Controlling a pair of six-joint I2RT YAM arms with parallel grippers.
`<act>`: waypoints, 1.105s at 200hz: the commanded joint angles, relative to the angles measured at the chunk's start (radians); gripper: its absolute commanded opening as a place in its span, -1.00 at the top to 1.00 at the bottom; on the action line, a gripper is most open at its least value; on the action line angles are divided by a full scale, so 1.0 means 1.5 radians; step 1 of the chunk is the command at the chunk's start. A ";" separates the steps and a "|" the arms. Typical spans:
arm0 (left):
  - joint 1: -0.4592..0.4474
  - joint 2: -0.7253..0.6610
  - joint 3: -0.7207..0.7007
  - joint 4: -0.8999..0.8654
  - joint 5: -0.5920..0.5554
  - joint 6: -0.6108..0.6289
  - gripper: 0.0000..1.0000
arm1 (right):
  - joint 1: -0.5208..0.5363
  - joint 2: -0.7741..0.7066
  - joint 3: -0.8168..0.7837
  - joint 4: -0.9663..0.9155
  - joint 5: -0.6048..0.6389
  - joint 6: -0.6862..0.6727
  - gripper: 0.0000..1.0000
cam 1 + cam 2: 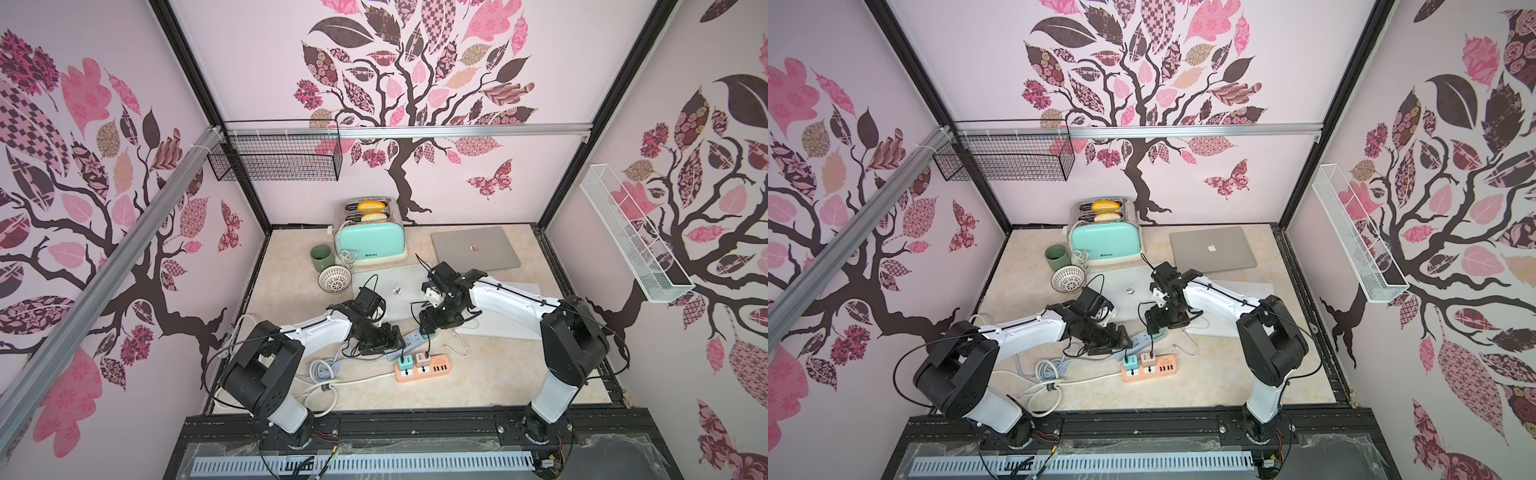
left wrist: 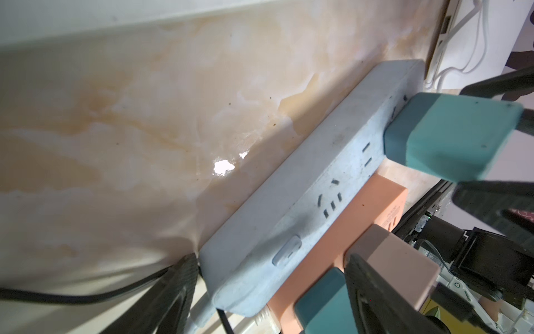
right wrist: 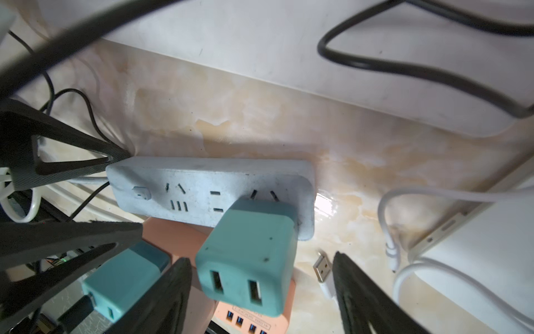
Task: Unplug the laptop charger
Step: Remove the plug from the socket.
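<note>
While the left pincer (image 2: pixel 271 257) gapes over the strip (image 3: pixel 202 179), the right pincer (image 3: pixel 261 257), spread, straddles the teal charger (image 3: pixel 245 245).

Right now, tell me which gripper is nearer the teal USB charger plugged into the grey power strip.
Right. The right gripper flanks the teal USB charger with open fingers; the left gripper straddles the switch end of the grey power strip, away from it.

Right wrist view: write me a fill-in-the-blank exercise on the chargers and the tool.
The teal cube charger on the pale grey plastic power strip has ___ USB ports, both empty.
The right tool straddles it, jaws ___.
The loose white USB plug lies on the marbled ___.
Missing: two; open; table.
</note>
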 commanded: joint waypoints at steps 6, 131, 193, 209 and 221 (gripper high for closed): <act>-0.006 0.014 0.008 0.007 -0.010 0.007 -0.67 | 0.011 0.009 0.005 0.008 0.022 -0.009 -0.56; -0.007 0.041 0.007 0.011 -0.009 0.012 -0.51 | 0.016 0.015 -0.006 0.046 0.003 -0.007 -0.01; -0.009 0.059 0.018 0.020 -0.004 0.011 -0.51 | 0.022 -0.009 0.001 -0.001 0.052 -0.018 0.33; -0.013 0.074 0.017 0.023 -0.008 0.017 -0.50 | 0.022 -0.024 0.006 -0.006 0.059 -0.013 0.37; -0.017 0.087 0.016 0.023 -0.012 0.022 -0.49 | 0.022 -0.031 0.010 -0.006 0.057 -0.007 0.41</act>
